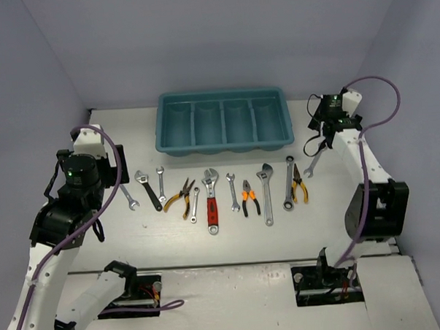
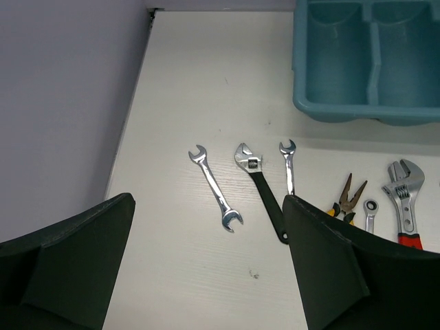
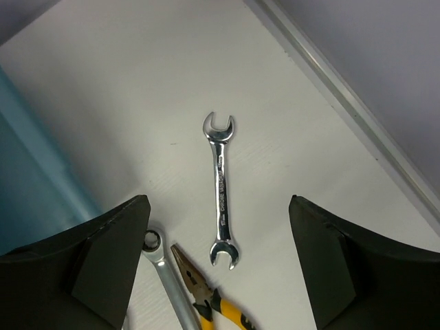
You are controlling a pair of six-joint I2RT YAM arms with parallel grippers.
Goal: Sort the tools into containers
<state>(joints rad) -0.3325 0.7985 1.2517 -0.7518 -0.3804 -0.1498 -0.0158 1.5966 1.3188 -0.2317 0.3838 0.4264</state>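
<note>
The right gripper [image 3: 216,203] hangs with its jaws spread wide and empty over a small spanner [image 3: 221,189] lying mid-frame in its wrist view, shaft running top to bottom between the fingers, at the right end of the row of tools [image 1: 211,202].

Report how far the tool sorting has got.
Done: nothing, the tray is empty. In hand: nothing held; the right gripper hangs open over a small spanner, and the left gripper is open too. Left: all the tools, lying in a row outside the tray.
</note>
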